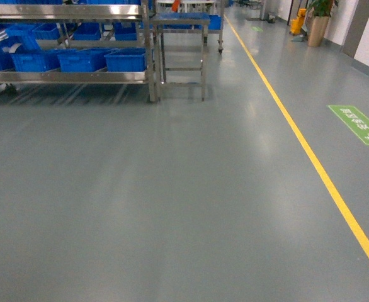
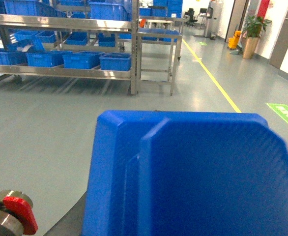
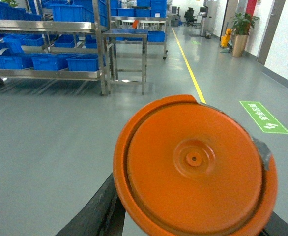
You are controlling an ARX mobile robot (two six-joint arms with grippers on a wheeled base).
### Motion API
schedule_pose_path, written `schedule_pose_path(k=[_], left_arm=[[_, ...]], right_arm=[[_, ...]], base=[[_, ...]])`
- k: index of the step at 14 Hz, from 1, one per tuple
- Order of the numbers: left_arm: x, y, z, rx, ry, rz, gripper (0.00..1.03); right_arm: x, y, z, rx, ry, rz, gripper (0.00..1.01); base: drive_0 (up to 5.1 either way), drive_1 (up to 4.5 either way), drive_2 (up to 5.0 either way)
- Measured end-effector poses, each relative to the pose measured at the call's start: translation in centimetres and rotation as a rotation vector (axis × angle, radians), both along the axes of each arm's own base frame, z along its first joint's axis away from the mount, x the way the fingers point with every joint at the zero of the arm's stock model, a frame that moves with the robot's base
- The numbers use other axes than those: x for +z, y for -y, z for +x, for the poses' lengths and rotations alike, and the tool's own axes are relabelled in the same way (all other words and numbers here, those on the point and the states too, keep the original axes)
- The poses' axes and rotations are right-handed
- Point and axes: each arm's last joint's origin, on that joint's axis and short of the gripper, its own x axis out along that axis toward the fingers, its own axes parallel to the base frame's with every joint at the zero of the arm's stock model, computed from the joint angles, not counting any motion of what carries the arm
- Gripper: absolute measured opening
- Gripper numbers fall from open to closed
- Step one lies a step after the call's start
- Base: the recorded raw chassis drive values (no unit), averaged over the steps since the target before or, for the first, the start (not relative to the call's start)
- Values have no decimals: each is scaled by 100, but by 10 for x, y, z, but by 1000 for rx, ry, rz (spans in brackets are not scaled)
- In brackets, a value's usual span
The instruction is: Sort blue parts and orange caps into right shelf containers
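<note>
A blue part [image 2: 193,172] fills the lower half of the left wrist view. My left gripper [image 2: 183,228] holds it part open, and only one dark finger [image 2: 70,221] shows at its left edge. A round orange cap [image 3: 193,167], flat face toward the camera, is clamped in my right gripper [image 3: 193,228] between dark fingers [image 3: 92,214]. Neither gripper appears in the head view. The steel shelf [image 1: 71,77] stands far ahead on the left, with blue containers [image 1: 126,60] in a row on its lower level.
A small bare steel table [image 1: 181,22] stands right of the shelf. Grey floor stretches between me and the shelf. A yellow floor line [image 1: 310,157] runs along the right, with a green floor sign [image 1: 357,124] and a potted plant [image 1: 317,28] beyond it.
</note>
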Motion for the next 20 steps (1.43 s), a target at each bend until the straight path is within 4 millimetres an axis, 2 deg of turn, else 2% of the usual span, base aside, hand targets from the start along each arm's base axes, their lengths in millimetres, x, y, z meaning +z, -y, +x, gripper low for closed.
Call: schedule_pose_path(k=[20], left_arm=[[0,0,0,1,-1,0,43]], right_arm=[[0,0,0,1,0,0,44]], base=[[0,431,-431]])
